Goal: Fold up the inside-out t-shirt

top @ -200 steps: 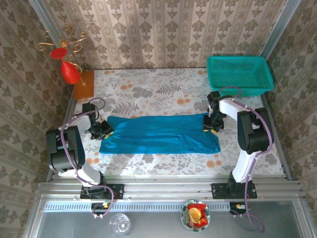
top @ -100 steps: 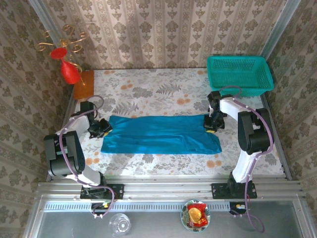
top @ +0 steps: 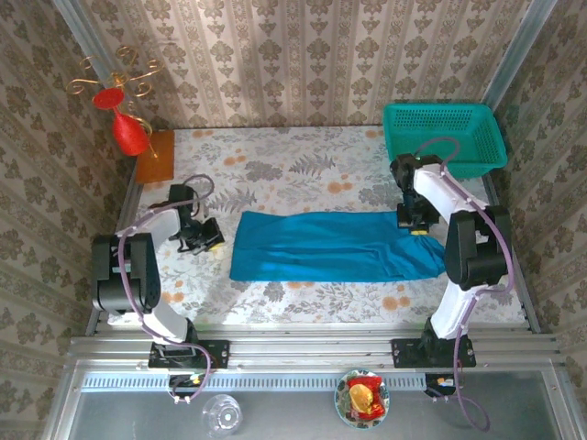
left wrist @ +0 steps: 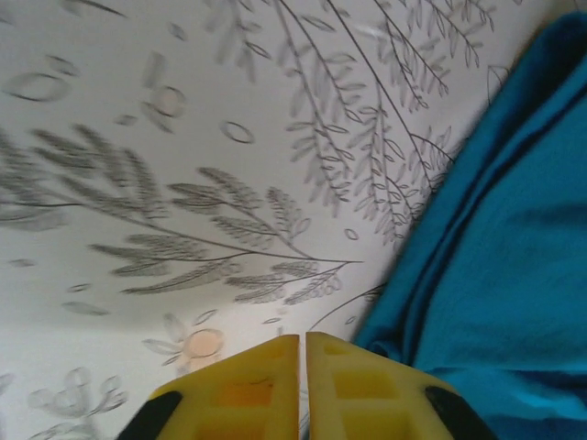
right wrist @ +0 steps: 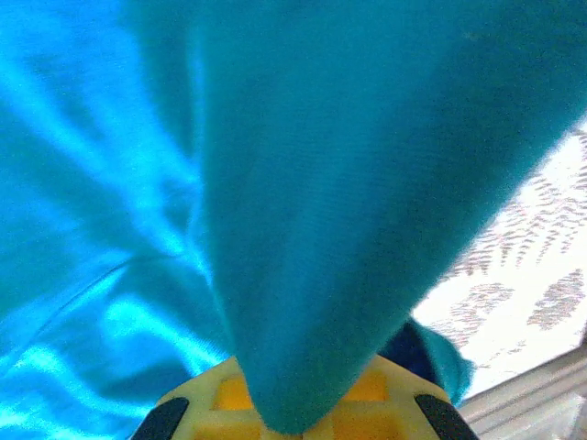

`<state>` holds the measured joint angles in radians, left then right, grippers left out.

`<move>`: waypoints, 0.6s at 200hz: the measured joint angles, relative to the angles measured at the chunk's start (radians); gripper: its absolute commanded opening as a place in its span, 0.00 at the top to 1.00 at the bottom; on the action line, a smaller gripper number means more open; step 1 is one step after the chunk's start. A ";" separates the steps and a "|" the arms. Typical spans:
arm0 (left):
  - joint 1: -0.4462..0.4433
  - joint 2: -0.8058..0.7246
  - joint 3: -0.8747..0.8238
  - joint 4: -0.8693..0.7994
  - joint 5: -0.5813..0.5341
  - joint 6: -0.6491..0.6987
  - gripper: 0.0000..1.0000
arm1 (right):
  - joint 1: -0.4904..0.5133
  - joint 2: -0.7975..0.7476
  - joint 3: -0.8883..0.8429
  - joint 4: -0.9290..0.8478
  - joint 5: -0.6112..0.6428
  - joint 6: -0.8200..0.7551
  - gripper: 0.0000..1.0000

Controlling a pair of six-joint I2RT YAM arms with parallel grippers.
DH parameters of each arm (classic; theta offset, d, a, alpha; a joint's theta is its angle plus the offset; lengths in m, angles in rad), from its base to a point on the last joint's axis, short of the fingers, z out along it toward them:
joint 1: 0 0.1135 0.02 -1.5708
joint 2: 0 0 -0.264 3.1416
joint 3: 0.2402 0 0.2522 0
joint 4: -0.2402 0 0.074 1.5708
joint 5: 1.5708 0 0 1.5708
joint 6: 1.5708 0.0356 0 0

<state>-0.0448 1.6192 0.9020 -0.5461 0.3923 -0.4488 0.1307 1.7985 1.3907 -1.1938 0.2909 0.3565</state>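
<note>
Compared with a second ago, the left gripper (top: 206, 236) sits a little farther right and no longer meets the cloth. The inside-out t-shirt (top: 321, 246) has slid to the right across the flowered table (top: 293, 170). Its left edge, which lay at that gripper before, now lies apart from it with bare tablecloth between, and its right end now reaches under the right arm's forearm. The right gripper (top: 415, 223) has also moved right and slightly toward the back, nearer the teal basket (top: 444, 137), and it is on the right end of the t-shirt. In the left wrist view the left gripper (left wrist: 302, 367) has its yellow fingers (left wrist: 248, 390) pressed together with only a hairline seam between them and nothing caught there. They hang over patterned tablecloth, and the blue inside-out t-shirt (left wrist: 495, 257) lies just off to the right, not touching them. The garment lies flat as a long band running left to right across the middle of the table, lightly wrinkled, with its near edge slightly wavy. In the right wrist view the right gripper (right wrist: 293, 403) is clamped on the inside-out t-shirt (right wrist: 321, 183). A fold of blue cloth runs straight down into the yellow fingers (right wrist: 225, 394) and hides their tips, with more of the fabric spread behind it and a strip of tablecloth showing at the right.
</note>
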 measured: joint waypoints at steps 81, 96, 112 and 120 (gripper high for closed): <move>-0.093 0.056 0.000 0.068 0.045 -0.011 1.00 | 0.255 -0.022 0.056 0.099 -0.454 0.172 1.00; -0.101 0.061 -0.003 0.081 0.055 -0.011 1.00 | 0.299 0.024 0.111 0.124 -0.499 0.200 1.00; -0.106 0.069 -0.011 0.095 0.066 -0.013 1.00 | 0.349 0.082 0.179 0.146 -0.535 0.225 1.00; -0.106 0.071 -0.015 0.102 0.075 -0.015 1.00 | 0.373 0.114 0.215 0.151 -0.549 0.234 1.00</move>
<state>-0.1513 1.6897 0.8871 -0.4438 0.4675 -0.4637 0.5037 1.9129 1.6058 -1.0431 -0.2581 0.5907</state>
